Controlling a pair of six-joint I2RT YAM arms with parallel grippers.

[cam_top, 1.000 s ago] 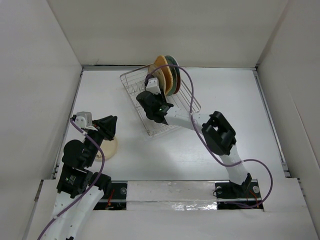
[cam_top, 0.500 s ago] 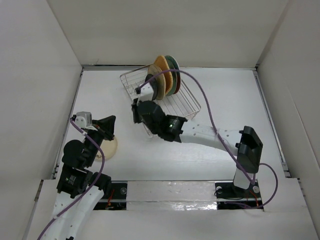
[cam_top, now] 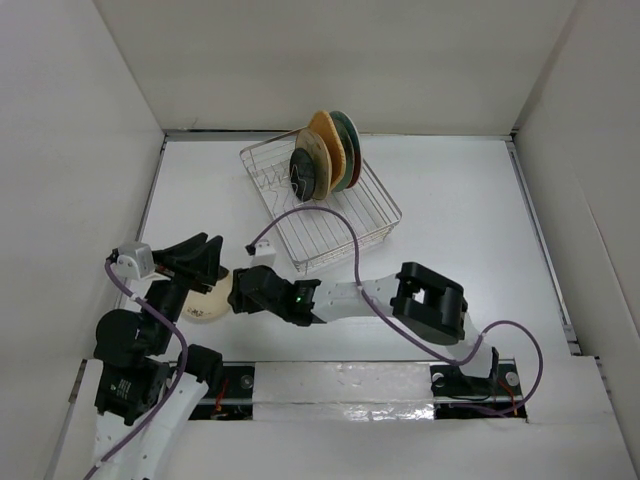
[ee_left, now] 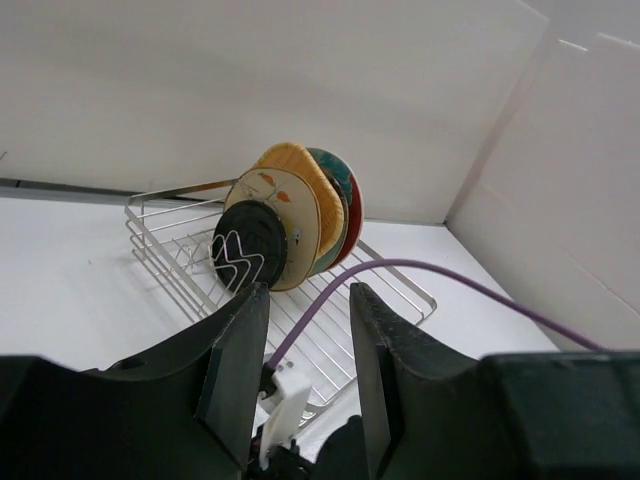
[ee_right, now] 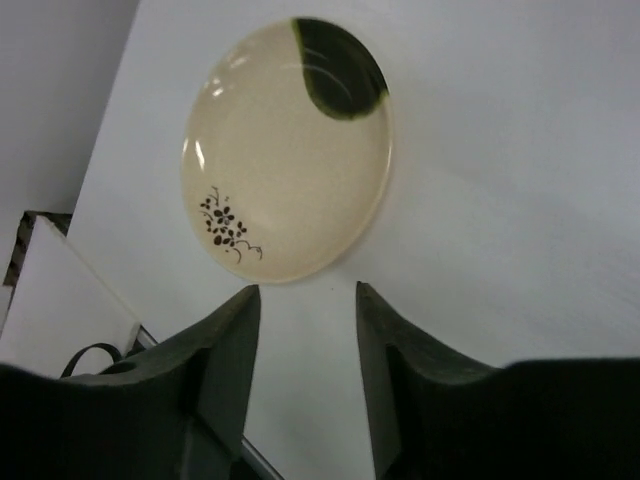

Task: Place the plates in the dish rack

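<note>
Jaws of the left gripper (cam_top: 195, 258) stand spread with nothing between them. The left wrist view looks out through the gap toward the dish rack, and no plate shows there within the fingers' reach. From above, this gripper hangs over the far-left side of the cream plate (cam_top: 212, 303), which lies flat on the white table (cam_top: 450, 200) near its front-left corner, outside the rack.

In the right wrist view the plate (ee_right: 285, 150) shows a dark green mark at one edge and a small dark flower sprig on its face.

Just right of the plate, the right gripper (cam_top: 240, 293) points at it from the right, its arm stretched low across the front of the table. Its jaws are parted too and hold nothing. The plate lies just beyond the fingertips (ee_right: 250, 295), not between them.

Farther right and toward the back sits the dish rack (cam_top: 350, 225), a silver wire basket set at an angle. Five plates stand on edge in a close row at its far end. The black plate (ee_left: 250, 245) is nearest, then the tan floral plate (ee_left: 290, 205), the bamboo-coloured plate (ee_left: 288, 155), the green plate (ee_left: 333, 172) and the red plate (ee_left: 356, 215). A purple cable (ee_left: 450, 275) arcs across in front of the rack.
</note>
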